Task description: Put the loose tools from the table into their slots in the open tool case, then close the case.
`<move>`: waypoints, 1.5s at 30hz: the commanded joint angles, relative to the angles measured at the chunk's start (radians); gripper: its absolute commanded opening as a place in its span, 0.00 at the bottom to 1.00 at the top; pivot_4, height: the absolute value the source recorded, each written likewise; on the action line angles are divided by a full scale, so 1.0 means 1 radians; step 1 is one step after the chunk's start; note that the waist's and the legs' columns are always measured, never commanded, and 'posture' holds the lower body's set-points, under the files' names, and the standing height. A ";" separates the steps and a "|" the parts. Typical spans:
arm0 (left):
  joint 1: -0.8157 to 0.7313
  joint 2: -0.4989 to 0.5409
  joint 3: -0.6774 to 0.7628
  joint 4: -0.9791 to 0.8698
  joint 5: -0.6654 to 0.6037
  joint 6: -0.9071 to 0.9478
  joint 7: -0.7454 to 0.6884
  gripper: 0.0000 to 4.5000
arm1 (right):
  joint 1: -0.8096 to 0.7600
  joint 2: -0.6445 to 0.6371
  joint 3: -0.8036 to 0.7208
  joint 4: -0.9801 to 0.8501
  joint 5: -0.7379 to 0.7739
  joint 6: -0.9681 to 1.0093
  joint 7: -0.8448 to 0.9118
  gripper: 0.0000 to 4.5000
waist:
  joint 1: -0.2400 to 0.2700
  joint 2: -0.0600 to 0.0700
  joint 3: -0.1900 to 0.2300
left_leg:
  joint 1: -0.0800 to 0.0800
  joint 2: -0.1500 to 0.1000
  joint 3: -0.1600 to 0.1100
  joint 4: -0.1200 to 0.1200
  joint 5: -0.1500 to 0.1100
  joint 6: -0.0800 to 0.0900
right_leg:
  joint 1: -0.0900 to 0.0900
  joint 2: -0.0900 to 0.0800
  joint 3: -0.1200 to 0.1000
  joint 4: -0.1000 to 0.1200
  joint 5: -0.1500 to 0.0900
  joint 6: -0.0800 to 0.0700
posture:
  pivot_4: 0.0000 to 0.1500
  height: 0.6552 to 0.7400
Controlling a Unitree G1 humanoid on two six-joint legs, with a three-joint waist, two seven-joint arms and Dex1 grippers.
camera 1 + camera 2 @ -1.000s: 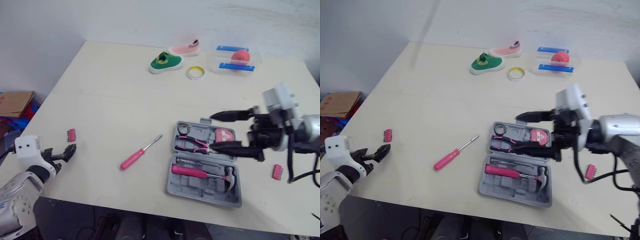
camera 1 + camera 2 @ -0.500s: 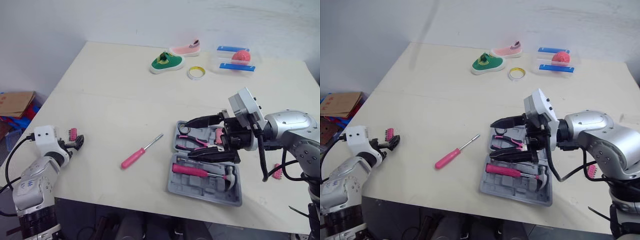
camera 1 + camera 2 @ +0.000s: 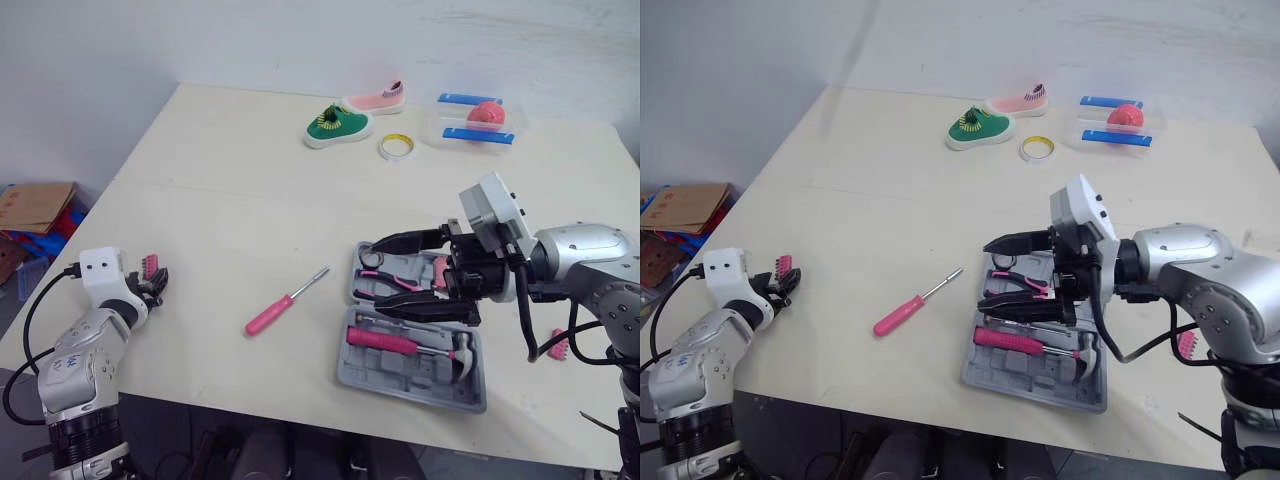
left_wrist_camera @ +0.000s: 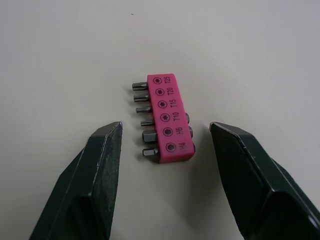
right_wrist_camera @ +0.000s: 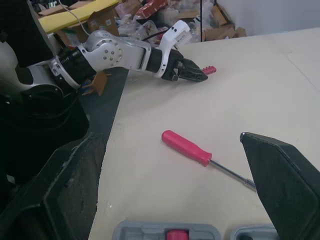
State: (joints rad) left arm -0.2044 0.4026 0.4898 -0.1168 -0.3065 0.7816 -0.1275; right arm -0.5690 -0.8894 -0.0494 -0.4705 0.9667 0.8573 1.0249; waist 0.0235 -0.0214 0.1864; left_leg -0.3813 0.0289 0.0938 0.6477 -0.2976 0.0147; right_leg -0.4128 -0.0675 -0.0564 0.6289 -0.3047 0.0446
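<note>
The left gripper [image 4: 165, 131] stands half open at the lower left of the left eye view, empty, its fingers flanking the near end of the pink bit holder [image 4: 166, 117] lying flat on the table [image 3: 230, 200]. It should probably reach further along the holder, then close squarely. The right gripper [image 3: 372, 280], open wide, hovers over the open tool case [image 3: 400, 385]

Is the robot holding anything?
Nothing. The left gripper is open around the pink plastic bit holder, not touching it; the right gripper hangs open over the grey tool case.
</note>
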 commanded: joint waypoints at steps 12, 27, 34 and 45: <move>0.068 0.056 -0.060 -0.003 0.030 -0.016 -0.043 0.14 | 0.018 -0.044 -0.064 -0.037 0.041 0.033 0.005 1.00 | -0.003 0.000 0.000 | 0.000 0.000 0.000 -0.001 0.000 0.000 | 0.000 -0.001 -0.001 -0.001 0.000 0.000 | 1.00 0.89; -0.277 0.482 -0.763 -0.417 -0.120 -0.007 -0.920 0.14 | 0.601 -0.177 -0.381 -0.262 -0.039 0.043 -0.003 1.00 | 0.001 0.001 0.001 | -0.010 -0.001 0.000 -0.002 0.003 -0.003 | -0.003 -0.005 -0.008 -0.006 -0.001 -0.002 | 1.00 0.89; -0.450 0.373 -1.006 -0.392 -0.048 0.087 -0.923 0.14 | 0.751 -0.162 -0.477 -0.351 -0.022 0.063 -0.062 1.00 | -0.022 0.000 0.002 | -0.006 0.000 0.000 0.001 0.004 0.003 | 0.000 -0.002 -0.007 -0.001 -0.001 0.002 | 1.00 0.89; -0.572 0.268 -1.178 -0.350 0.098 0.109 -0.894 0.14 | 0.894 -0.141 -0.640 -0.426 0.075 0.095 -0.136 1.00 | -0.013 -0.001 0.003 | -0.006 0.001 -0.002 0.001 0.008 0.001 | 0.001 0.004 -0.003 -0.001 0.000 0.004 | 1.00 0.89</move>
State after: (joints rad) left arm -0.7561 0.6723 -0.6814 -0.4556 -0.2266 0.8989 -1.0168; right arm 0.3247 -1.0387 -0.6535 -0.8662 1.0204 0.9611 0.8992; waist 0.0109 -0.0223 0.1894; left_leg -0.3874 0.0296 0.0921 0.6492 -0.2896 0.0151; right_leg -0.4119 -0.0630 -0.0598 0.6279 -0.3044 0.0491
